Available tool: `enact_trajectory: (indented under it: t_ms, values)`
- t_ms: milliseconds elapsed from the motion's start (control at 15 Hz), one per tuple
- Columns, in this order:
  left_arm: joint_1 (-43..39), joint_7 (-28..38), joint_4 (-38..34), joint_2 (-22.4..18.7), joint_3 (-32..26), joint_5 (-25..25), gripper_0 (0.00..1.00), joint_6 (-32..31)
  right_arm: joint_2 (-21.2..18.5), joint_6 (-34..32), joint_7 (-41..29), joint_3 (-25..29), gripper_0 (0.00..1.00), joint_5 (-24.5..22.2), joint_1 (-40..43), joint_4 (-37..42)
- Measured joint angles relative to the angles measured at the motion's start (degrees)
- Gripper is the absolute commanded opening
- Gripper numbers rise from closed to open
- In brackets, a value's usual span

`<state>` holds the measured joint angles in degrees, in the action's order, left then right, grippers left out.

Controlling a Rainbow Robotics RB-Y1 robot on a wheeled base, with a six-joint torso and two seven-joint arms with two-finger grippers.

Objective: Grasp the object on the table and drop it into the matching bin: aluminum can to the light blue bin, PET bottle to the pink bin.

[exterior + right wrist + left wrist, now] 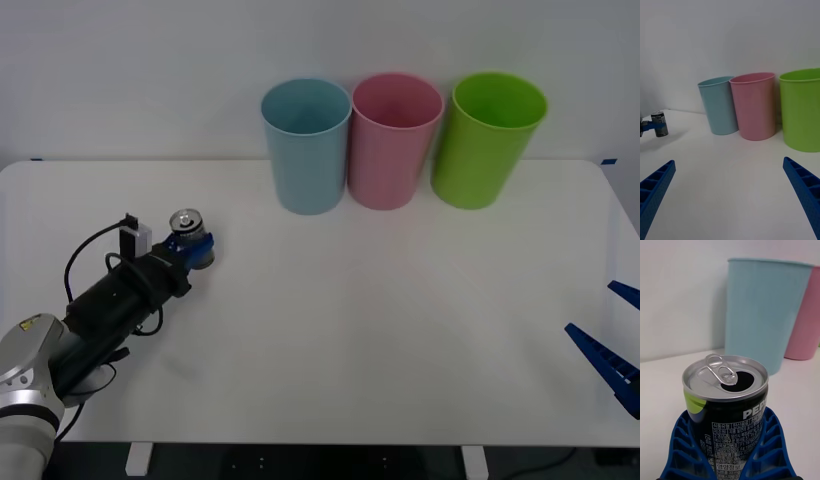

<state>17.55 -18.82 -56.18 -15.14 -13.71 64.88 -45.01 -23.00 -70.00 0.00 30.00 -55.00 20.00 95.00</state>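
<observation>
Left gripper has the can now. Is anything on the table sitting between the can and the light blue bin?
Nothing visible does. The left gripper is shut on the can, and bare table lies between it and the light blue bin. The pink bin stands beyond it.

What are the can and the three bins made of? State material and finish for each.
The can: metal, likely aluminium; brushed silver top, pull tab, dark printed body, held in the left hand. The light blue bin, pink bin and green bin: apparently plastic; smooth, uniform colour, soft sheen.
</observation>
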Motion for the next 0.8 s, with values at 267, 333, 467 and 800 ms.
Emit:
enact_trajectory:
  t_ms: [267, 333, 467, 800]
  values:
    - [0.02, 4.26, -4.58, -0.33, -0.96, -1.41, 0.0, 0.07, 0.0, 0.0, 0.0, 0.0, 1.0, 0.0, 0.0, 0.0]
    - [0.02, 6.2, -6.11, -0.33, -1.03, -1.42, 0.0, 0.08, 0.0, 0.0, 0.0, 0.0, 1.0, 0.0, 0.0, 0.0]
    - [0.06, 10.08, -9.33, -0.41, -1.29, -0.98, 0.0, 0.08, 0.0, 0.0, 0.0, 0.0, 1.0, 0.0, 0.0, 0.0]
    - [1.36, 15.54, -13.88, -0.38, -2.13, 0.86, 0.0, -0.26, 0.0, 0.0, 0.0, 0.0, 1.0, 0.0, 0.0, 0.0]
